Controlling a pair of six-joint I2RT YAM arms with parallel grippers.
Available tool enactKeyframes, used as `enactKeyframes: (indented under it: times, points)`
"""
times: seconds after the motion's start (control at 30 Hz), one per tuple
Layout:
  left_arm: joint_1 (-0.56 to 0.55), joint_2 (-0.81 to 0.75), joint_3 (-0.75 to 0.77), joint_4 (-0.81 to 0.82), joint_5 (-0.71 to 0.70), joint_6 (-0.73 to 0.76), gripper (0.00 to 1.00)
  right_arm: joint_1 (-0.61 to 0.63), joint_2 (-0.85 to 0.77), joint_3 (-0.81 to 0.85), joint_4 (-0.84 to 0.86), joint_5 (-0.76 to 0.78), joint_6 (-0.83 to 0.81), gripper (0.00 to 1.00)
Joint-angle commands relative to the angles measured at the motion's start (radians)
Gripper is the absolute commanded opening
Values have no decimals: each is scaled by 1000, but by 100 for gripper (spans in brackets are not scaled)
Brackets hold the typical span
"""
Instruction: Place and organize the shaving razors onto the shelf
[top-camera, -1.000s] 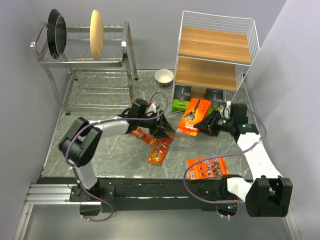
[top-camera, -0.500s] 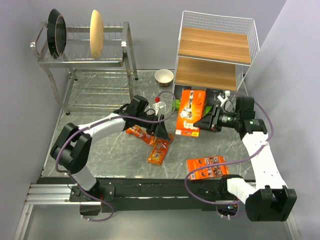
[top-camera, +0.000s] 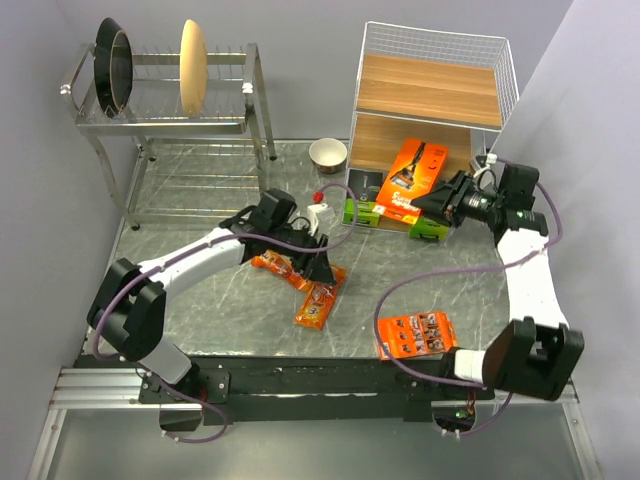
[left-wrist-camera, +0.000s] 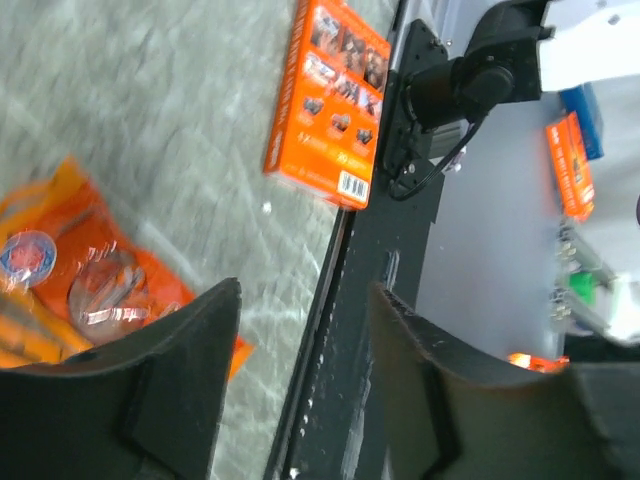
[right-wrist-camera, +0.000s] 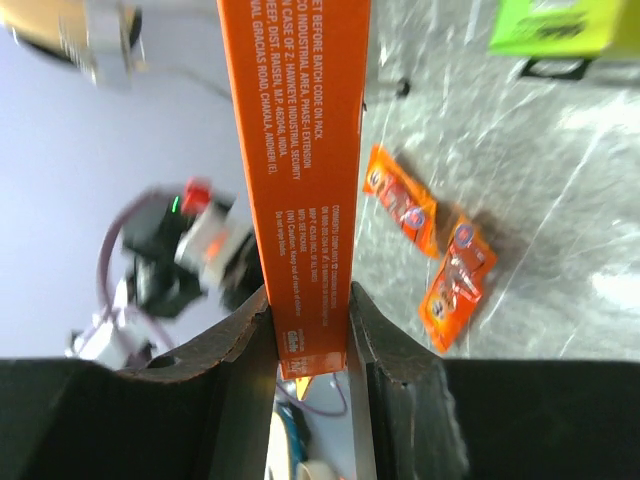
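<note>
My right gripper (top-camera: 436, 204) is shut on a flat orange card razor pack (top-camera: 413, 169), held tilted in the air in front of the shelf (top-camera: 506, 84) at its middle board. In the right wrist view the card (right-wrist-camera: 295, 150) stands edge-on, clamped between both fingers. Two dark grey boxes with lime-green ends (top-camera: 364, 212) (top-camera: 430, 228) lie at the shelf's foot. Two narrow orange blister packs (top-camera: 277, 265) (top-camera: 318, 304) lie mid-table. My left gripper (top-camera: 324, 267) hovers open just above them, with nothing between its fingers (left-wrist-camera: 190, 380). A second orange card (top-camera: 415, 335) lies near the front edge.
A steel dish rack (top-camera: 170, 125) with plates stands at the back left. A small bowl (top-camera: 328, 154) sits on the table left of the shelf. The grey side wall runs close along the right of the shelf and right arm.
My right arm has lifted the orange card off the table and carried it up and back toward the shelf's middle board. The left gripper has stayed over the blister packs.
</note>
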Motion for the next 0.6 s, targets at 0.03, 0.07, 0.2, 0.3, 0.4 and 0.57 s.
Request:
enactKeyframes:
  times: [0.03,0.07,0.2,0.3,0.4,0.57]
  points:
    - [-104,-3,89,61,-58,59,50,-52,57,102,114,-45,67,22]
    - [-119,6,109,74,-59,58,40,-67,63,104,120,-37,73,22]
    - [-136,52,152,84,-58,59,32,-96,109,117,152,-52,109,22]
    - [-150,78,180,104,-64,36,32,-122,150,143,165,-55,143,23]
    - [-159,103,204,111,-62,26,32,-136,158,175,152,-51,145,28]
    - [-164,132,241,128,-64,10,31,-138,144,165,132,-11,163,51]
